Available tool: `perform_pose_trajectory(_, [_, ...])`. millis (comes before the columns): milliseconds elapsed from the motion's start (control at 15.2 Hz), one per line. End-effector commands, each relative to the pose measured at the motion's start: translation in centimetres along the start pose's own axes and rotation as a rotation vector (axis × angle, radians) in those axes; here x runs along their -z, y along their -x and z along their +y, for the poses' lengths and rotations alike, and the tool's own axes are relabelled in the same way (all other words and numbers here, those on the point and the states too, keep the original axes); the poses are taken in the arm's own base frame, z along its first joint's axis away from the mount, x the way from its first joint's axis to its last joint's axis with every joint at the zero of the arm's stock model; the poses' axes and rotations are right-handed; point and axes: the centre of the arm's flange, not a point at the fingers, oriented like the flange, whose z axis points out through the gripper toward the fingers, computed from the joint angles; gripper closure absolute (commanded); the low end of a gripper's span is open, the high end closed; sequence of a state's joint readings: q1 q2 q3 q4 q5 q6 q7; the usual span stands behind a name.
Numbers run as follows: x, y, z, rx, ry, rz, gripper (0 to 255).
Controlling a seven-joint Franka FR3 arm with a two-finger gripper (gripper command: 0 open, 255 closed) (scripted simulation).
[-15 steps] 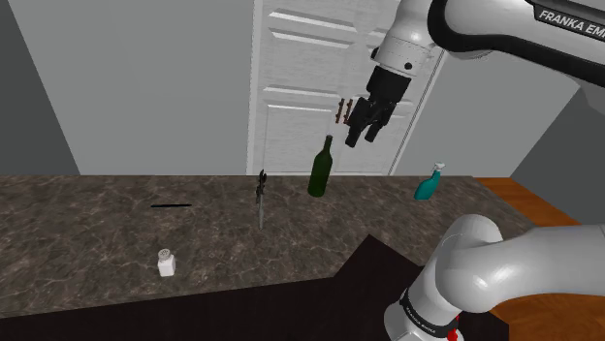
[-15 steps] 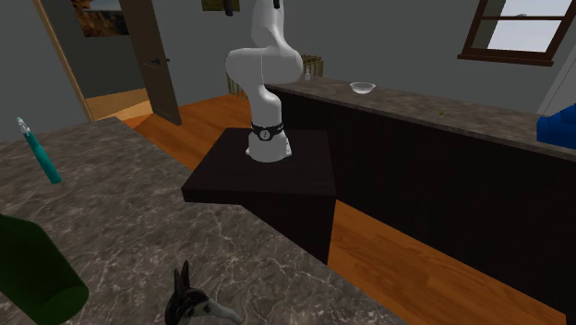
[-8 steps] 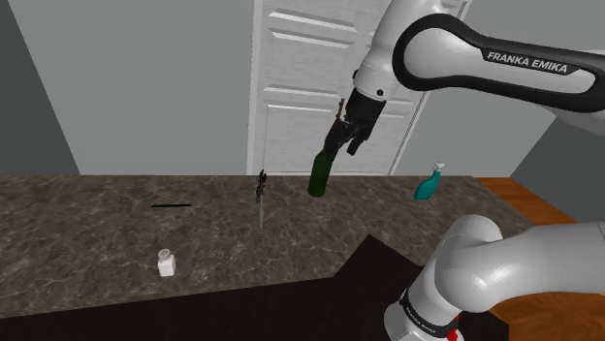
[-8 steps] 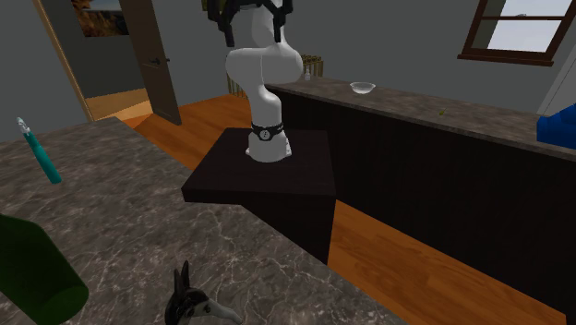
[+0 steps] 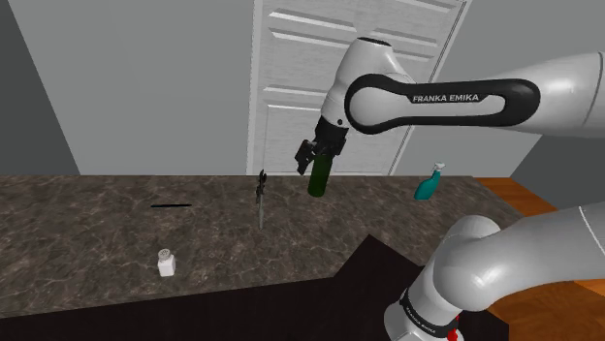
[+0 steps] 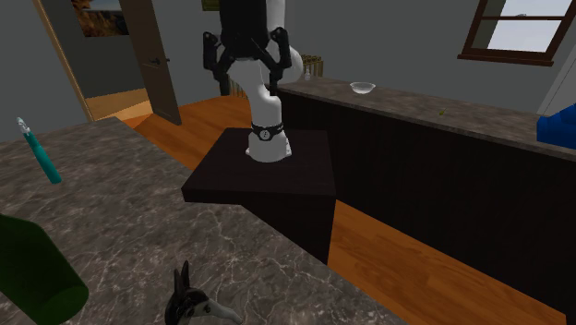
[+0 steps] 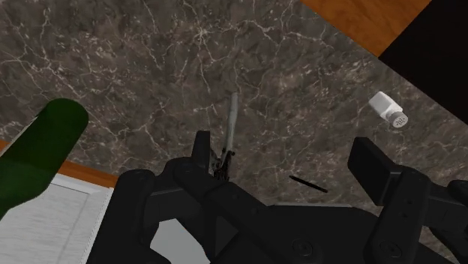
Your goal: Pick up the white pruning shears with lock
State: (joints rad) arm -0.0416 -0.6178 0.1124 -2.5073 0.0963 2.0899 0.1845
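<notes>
The wide-open gripper (image 5: 308,157) hangs above the pruning shears (image 5: 261,198) (offset toward the shoulder view's right), which lie front-to-back across the countertop (image 5: 87,232).

The arm (image 5: 543,257) is made of rounded, glossy white shells with dark bands at the joints, and its forearm carries a long black inlay (image 5: 456,98) lettered FRANKA EMIKA in white capitals. A black collar (image 6: 267,130) rings the foot of the arm (it bears a small light badge in the second exterior view and a dab of red in the shoulder view). The gripper (image 7: 289,161) is black all over, with blocky, flat-faced fingers (image 7: 373,163) on a wide angular body.
</notes>
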Motion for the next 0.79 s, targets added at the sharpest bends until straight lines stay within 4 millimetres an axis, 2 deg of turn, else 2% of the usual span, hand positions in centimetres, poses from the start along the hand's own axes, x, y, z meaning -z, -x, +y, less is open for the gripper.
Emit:
perform_pose_trajectory(0, [-2.8, -0.9, -0.6, -0.014, 0.011, 0.022, 0])
perform_pose_trajectory(726, [-15.0, -7.5, -1.4, -0.094, 0.077, 0.124, 0])
